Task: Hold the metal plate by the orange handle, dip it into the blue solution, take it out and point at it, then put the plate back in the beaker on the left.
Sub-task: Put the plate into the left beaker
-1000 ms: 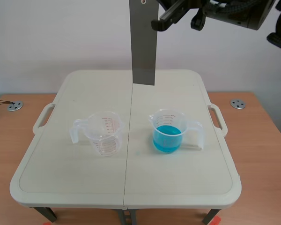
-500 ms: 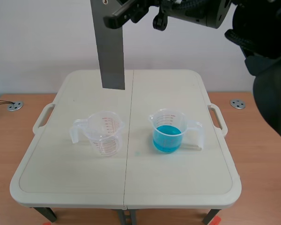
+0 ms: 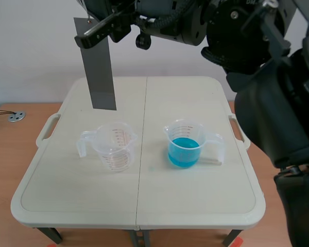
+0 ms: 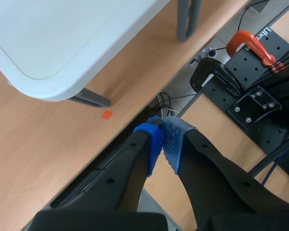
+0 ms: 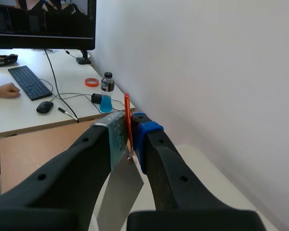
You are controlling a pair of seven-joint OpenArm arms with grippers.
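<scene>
A long grey metal plate (image 3: 99, 72) hangs upright above the table's far left, higher than and behind the empty clear beaker (image 3: 115, 145). My right gripper (image 3: 100, 30) is shut on the plate's top end, with the arm stretching across from the right. In the right wrist view the fingers pinch the thin orange handle (image 5: 126, 118), and the plate (image 5: 119, 192) hangs below them. The beaker of blue solution (image 3: 184, 145) stands right of the table's middle. My left gripper (image 4: 164, 139) is shut on nothing, off the table beside its corner, and is out of the scene view.
Both beakers stand on a white folding table (image 3: 195, 200) set on a wooden surface. The right arm's bulk fills the scene's right side. Past the left gripper lie the table's corner (image 4: 62, 43) and an orange clamp (image 4: 250, 43). A desk with a keyboard (image 5: 29, 82) lies beyond the right gripper.
The right arm has carried the plate leftward, from above the table's middle to above its far left, behind the empty beaker. The beakers have not moved.
</scene>
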